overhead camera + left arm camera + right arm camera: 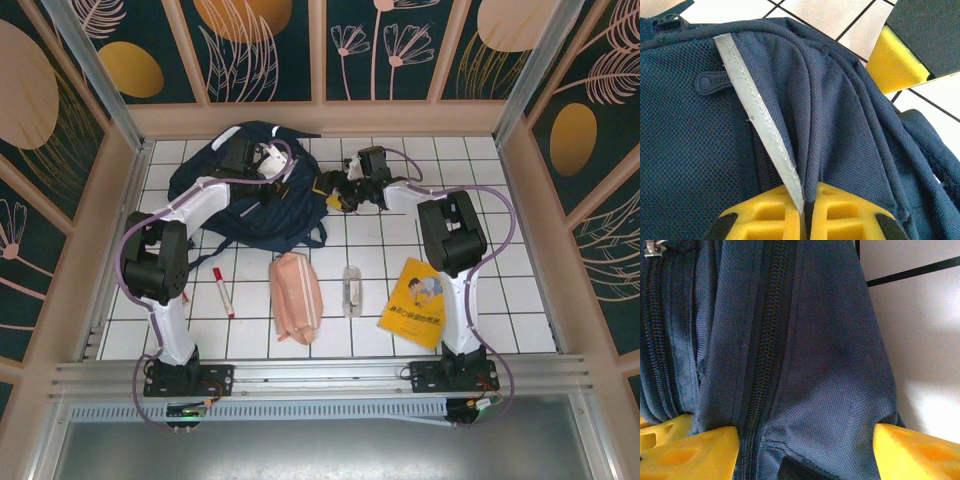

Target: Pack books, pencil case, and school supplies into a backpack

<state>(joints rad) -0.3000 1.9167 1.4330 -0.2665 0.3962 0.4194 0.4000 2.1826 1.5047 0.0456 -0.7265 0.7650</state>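
Note:
The navy backpack (245, 205) lies at the back left of the tiled table. My left gripper (268, 160) sits on its top; in the left wrist view this gripper (807, 207) is shut on a fold of the backpack (850, 125) beside a grey reflective strip (757, 120). My right gripper (335, 192) is at the bag's right edge. Seen from the wrist, the right gripper (805, 455) is open, its yellow fingers (690, 450) straddling the backpack fabric (830, 370) next to a closed zipper (767, 335). The salmon pencil case (295, 297), yellow book (419, 300), red-and-white marker (222, 291) and clear case (351, 290) lie in front. The red flat pack is hidden.
Wooden walls (320, 118) enclose the table on three sides. The loose items lie in a row between the two arm bases (185, 375). Bare white tiles (480, 200) stretch along the right of the right arm. A backpack strap (318, 238) trails toward the pencil case.

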